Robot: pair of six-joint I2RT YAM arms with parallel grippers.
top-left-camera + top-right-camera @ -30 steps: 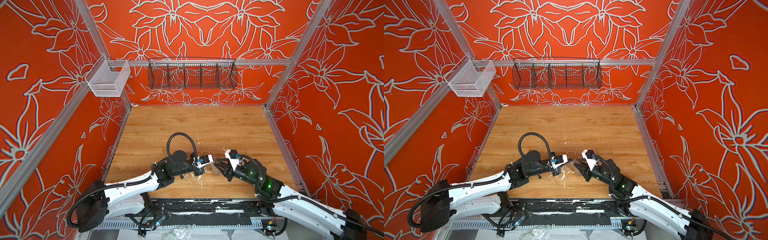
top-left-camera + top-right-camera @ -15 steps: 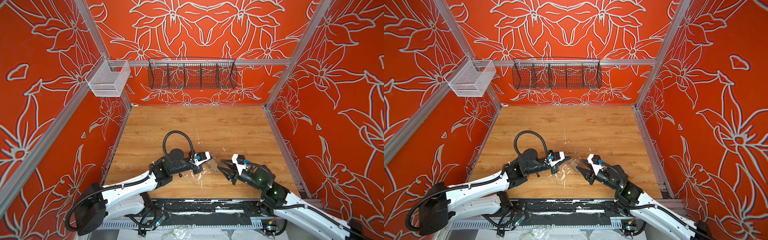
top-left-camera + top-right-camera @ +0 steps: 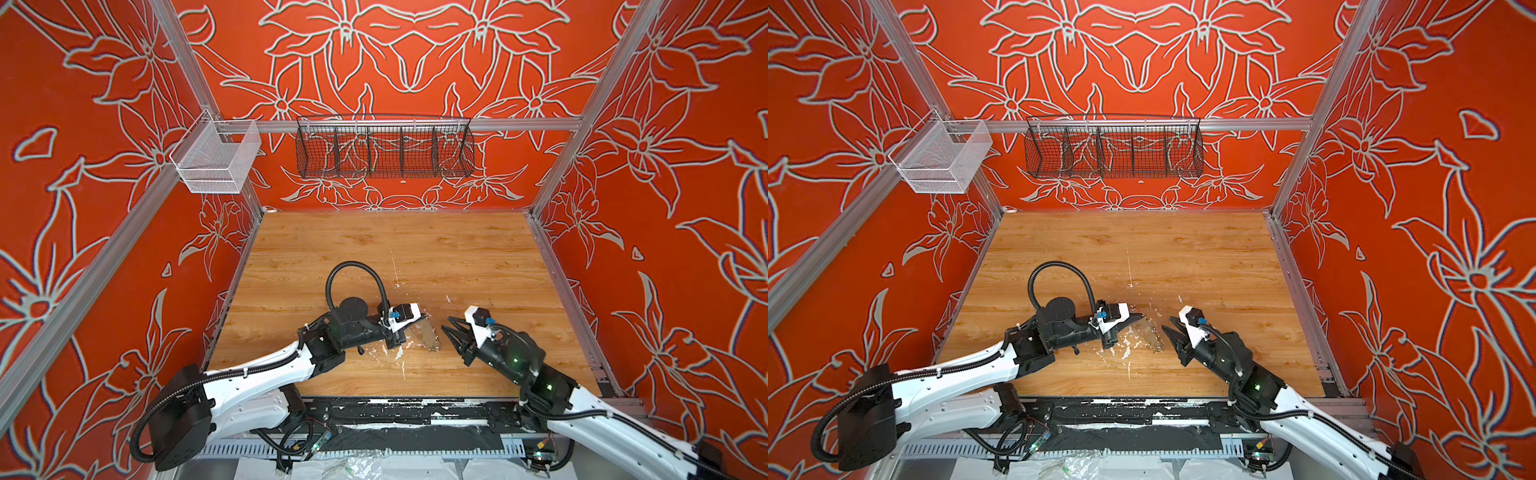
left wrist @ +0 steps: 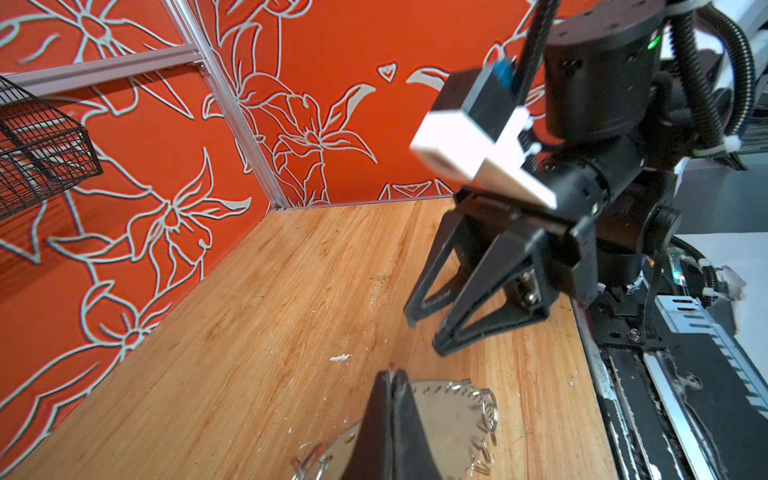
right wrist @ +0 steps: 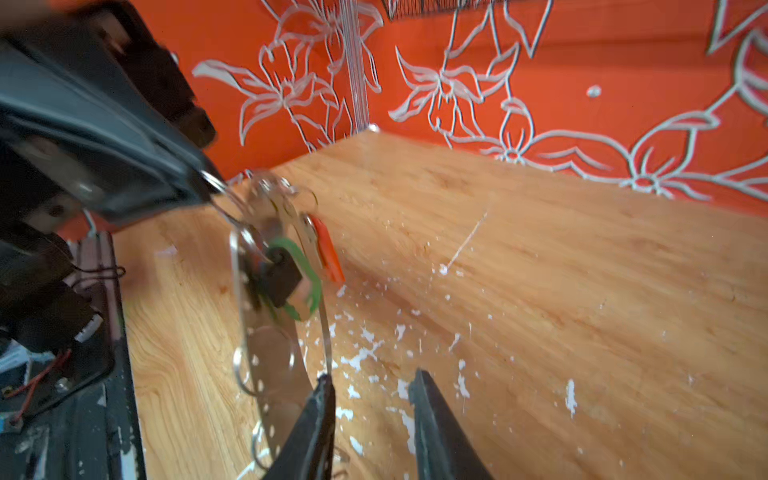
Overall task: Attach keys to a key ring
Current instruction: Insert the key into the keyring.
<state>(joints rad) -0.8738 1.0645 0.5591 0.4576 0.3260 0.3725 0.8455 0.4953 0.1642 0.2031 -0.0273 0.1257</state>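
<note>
My left gripper [image 4: 391,376] is shut, pinching a wire split ring at the rim of the key ring [image 4: 451,415], a flat grey oval hoop held tilted just above the wood; both top views show the key ring [image 3: 427,335] [image 3: 1148,335]. In the right wrist view the green-tagged key [image 5: 311,272] and the orange-red-tagged key [image 5: 328,249] hang at the hoop [image 5: 272,365]. My right gripper [image 5: 372,386] is open beside the hoop's near edge with nothing between its fingers. From the left wrist view the right gripper [image 4: 424,334] stands just beyond the hoop.
White paint flecks [image 5: 361,357] are scattered over the wooden table [image 3: 457,257] around the grippers. A black wire basket [image 3: 384,147] hangs on the back rail and a white mesh basket [image 3: 216,160] on the left rail. The table's front edge borders a black strip [image 3: 395,409].
My right gripper has pulled back to the right, away from the left gripper and the key ring. The left gripper stays shut, holding the key ring in about the same place.
</note>
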